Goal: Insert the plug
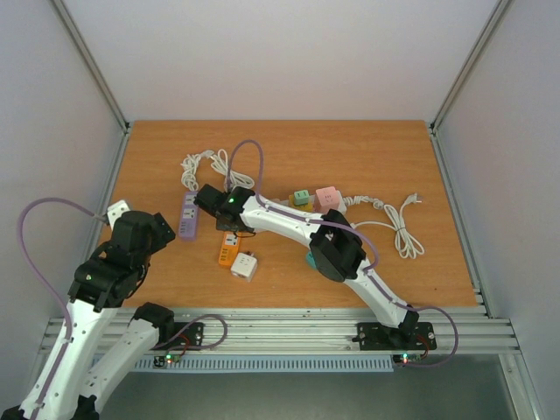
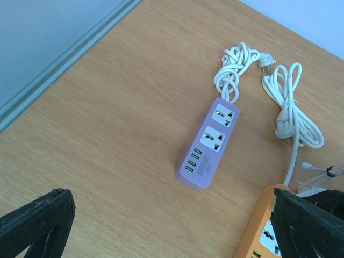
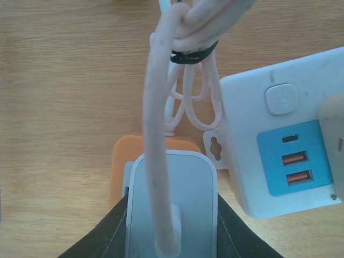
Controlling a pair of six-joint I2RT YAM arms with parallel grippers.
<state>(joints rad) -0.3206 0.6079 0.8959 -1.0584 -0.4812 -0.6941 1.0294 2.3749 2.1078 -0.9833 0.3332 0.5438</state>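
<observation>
On the table (image 1: 376,157), the orange strip (image 1: 227,254) lies at 8 o'clock from centre. The left gripper (image 2: 172,223) hangs with fingers wide apart. The right gripper (image 3: 172,236) is clamped on the plug (image 3: 199,188) over the strip. I would keep it upright and press straight down.

white plug (image 3: 171,193), pale cord (image 3: 153,107) running up from it, over one end of orange power strip (image 3: 119,161)

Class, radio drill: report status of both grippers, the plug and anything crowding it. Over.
Left gripper open, empty, facing purple strip. Right gripper shut on white plug, above orange strip. Insertion not visible. White USB cube close beside.
</observation>
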